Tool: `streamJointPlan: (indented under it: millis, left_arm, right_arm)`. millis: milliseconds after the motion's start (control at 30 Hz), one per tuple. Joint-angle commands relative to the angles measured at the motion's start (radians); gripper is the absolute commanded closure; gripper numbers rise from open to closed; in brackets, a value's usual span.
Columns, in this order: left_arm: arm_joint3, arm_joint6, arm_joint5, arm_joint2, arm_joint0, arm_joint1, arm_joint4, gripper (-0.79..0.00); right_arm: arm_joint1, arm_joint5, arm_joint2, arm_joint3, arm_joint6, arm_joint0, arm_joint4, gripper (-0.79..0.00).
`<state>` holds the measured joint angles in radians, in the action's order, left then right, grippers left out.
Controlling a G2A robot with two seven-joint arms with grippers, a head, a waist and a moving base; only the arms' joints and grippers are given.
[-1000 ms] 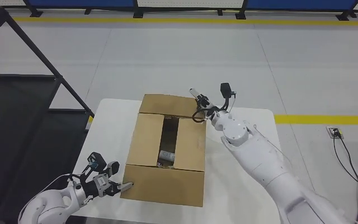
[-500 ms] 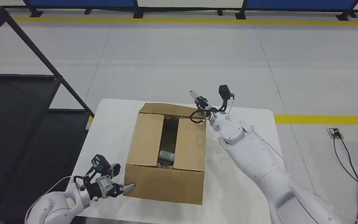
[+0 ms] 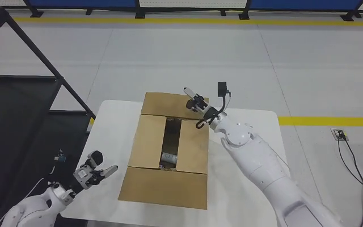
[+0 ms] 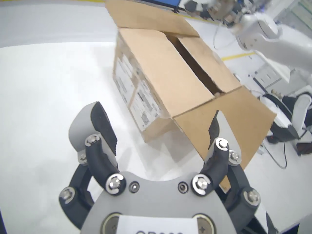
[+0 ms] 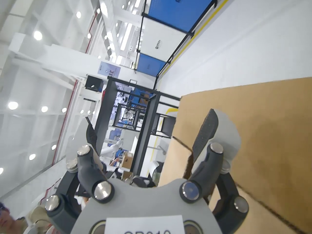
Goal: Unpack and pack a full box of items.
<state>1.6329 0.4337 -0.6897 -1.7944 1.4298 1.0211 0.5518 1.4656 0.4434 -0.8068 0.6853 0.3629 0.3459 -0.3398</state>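
A cardboard box point(image 3: 148, 142) stands in the middle of the white table point(image 3: 113, 127). Its two long flaps lie nearly closed with a dark slit between them, where a pale cylindrical item point(image 3: 169, 157) shows. The far flap point(image 3: 164, 105) and the near flap point(image 3: 164, 187) are folded outward. My left gripper point(image 3: 104, 163) is open near the table's front left corner, apart from the box. In the left wrist view that gripper point(image 4: 157, 110) faces the box point(image 4: 165, 74) with nothing between its fingers. My right gripper point(image 3: 191, 97) is open above the far flap point(image 5: 256, 135); it point(image 5: 150, 118) holds nothing.
A black metal frame point(image 3: 45, 62) with a dark panel stands off the table's left side. The table's left strip beside the box is bare. The right arm stretches across the table's right side.
My left gripper has moved away from the near flap's corner and drawn back to the left. The right gripper has shifted a little leftward over the far flap.
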Motion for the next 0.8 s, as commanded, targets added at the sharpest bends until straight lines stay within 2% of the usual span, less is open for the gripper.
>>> streamJointPlan:
  millis: [0, 167, 300, 533, 700, 767]
  left_arm:
    - [-0.011, -0.025, 0.099, 0.012, -0.018, 0.003, 0.038, -0.785]
    - [-0.069, -0.086, 0.238, 0.096, -0.071, 0.013, 0.147, -0.785]
    - [-0.128, -0.096, 0.303, 0.171, -0.126, 0.022, 0.184, -0.785]
    - [-0.163, -0.114, 0.312, 0.258, -0.177, 0.031, 0.26, -0.785]
    - [-0.161, -0.123, 0.313, 0.278, -0.178, 0.033, 0.285, -0.785]
    - [-0.156, -0.127, 0.311, 0.282, -0.173, 0.033, 0.289, -0.785]
  right_arm:
    - [-0.002, -0.007, -0.003, 0.006, 0.013, 0.001, 0.0, -0.785]
    - [-0.002, -0.007, -0.003, 0.006, 0.013, 0.001, 0.0, -0.785]
    - [-0.002, -0.01, -0.003, 0.008, 0.013, 0.006, 0.001, -0.785]
    - [-0.004, -0.087, 0.015, 0.077, 0.248, 0.044, 0.019, -0.785]
    - [0.003, -0.151, 0.04, 0.091, 0.347, 0.038, 0.059, -0.785]
    - [0.009, -0.172, 0.052, 0.092, 0.353, 0.032, 0.081, -0.785]
